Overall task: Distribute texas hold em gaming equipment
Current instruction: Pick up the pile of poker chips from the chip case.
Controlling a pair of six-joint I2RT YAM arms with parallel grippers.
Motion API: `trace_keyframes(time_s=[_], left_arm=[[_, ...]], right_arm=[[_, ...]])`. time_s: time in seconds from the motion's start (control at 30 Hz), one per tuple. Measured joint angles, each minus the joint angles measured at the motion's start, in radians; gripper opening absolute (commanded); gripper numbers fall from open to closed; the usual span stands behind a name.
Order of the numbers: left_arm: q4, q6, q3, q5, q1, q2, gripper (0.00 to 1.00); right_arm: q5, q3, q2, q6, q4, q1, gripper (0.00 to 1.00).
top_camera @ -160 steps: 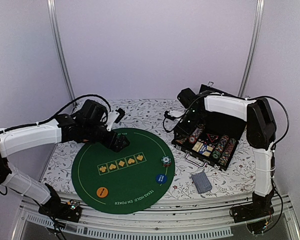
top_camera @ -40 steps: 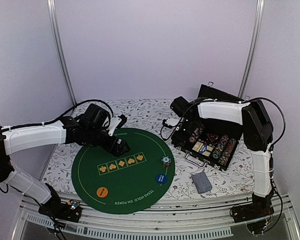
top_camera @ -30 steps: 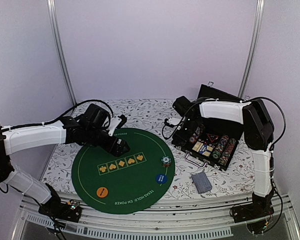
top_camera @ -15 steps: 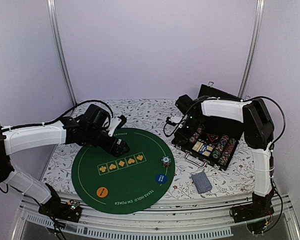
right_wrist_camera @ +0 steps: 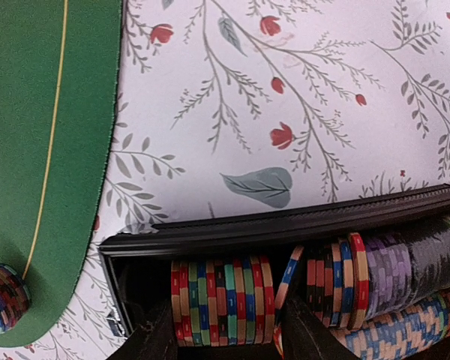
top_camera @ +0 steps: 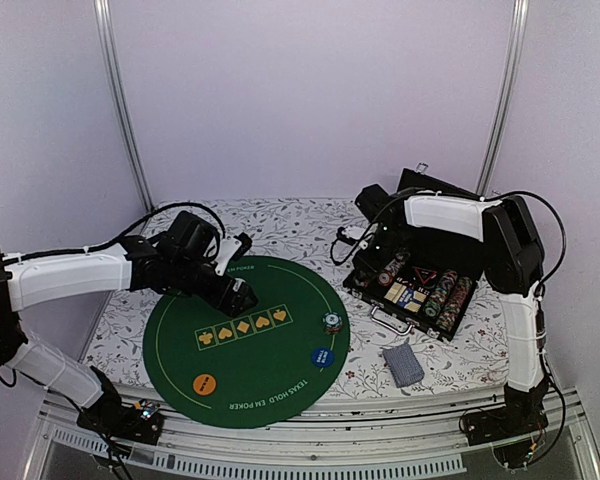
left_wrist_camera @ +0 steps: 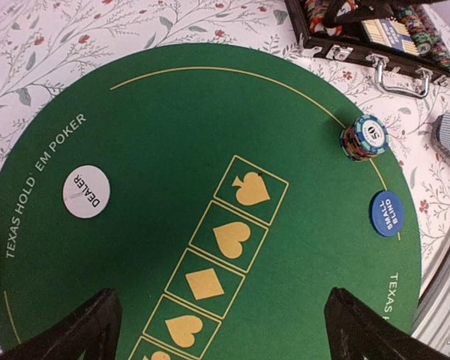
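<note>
My right gripper (right_wrist_camera: 223, 330) reaches into the open black case (top_camera: 458, 268). Its jaws stand narrowly open on either side of a short row of striped poker chips (right_wrist_camera: 221, 300), with one chip leaning at the right finger. More chip rows (right_wrist_camera: 405, 274) fill the case. My left gripper (left_wrist_camera: 221, 315) hangs wide open and empty above the green poker mat (top_camera: 250, 375). On the mat lie a chip stack (left_wrist_camera: 364, 138), a blue button (left_wrist_camera: 388, 214), a white dealer button (left_wrist_camera: 85, 196) and an orange button (top_camera: 206, 383). A deck of cards (top_camera: 403, 363) lies on the tablecloth in front of the case.
The case lid (top_camera: 435, 187) stands raised behind the right arm. The case handle (left_wrist_camera: 397, 75) points toward the mat. A floral cloth (top_camera: 280, 225) covers the table, and metal frame posts (top_camera: 120, 110) rise at the back corners.
The right gripper has shifted a little further back over the case and its jaws have narrowed around the chip row. The left arm has lowered a little.
</note>
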State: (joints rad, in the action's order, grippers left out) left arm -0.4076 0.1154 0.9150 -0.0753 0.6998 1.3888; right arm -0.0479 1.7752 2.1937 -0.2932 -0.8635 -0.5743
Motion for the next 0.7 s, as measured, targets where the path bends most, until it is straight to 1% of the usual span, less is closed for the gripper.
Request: trace_keyframes(time_s=[0.17,0.37,0.5,0.53,0.6,0.7], left_arm=[[0.0,0.0,-0.006,0.005,0.0,-0.004,0.97],[0.0,0.0,-0.008,0.005,0.0,-0.004,0.97],[0.0,0.0,-0.008,0.005,0.0,-0.004,0.97],[0.0,0.0,-0.008,0.005,0.0,-0.004,0.97],[0.0,0.0,-0.008,0.005,0.0,-0.004,0.97],[0.0,0.0,-0.008,0.005,-0.001,-0.004,0.97]], right_arm=[[-0.006,0.005,0.001,0.001,0.004,0.029,0.51],[-0.045,0.003,0.026,-0.003,0.006,0.031,0.5],[-0.077,-0.013,0.043,-0.014,0.035,0.027,0.51],[-0.081,-0.015,0.043,-0.016,0.039,0.025,0.49],[-0.082,-0.017,0.043,-0.016,0.045,0.024,0.38],[-0.077,-0.016,0.045,-0.013,0.048,0.024,0.26]])
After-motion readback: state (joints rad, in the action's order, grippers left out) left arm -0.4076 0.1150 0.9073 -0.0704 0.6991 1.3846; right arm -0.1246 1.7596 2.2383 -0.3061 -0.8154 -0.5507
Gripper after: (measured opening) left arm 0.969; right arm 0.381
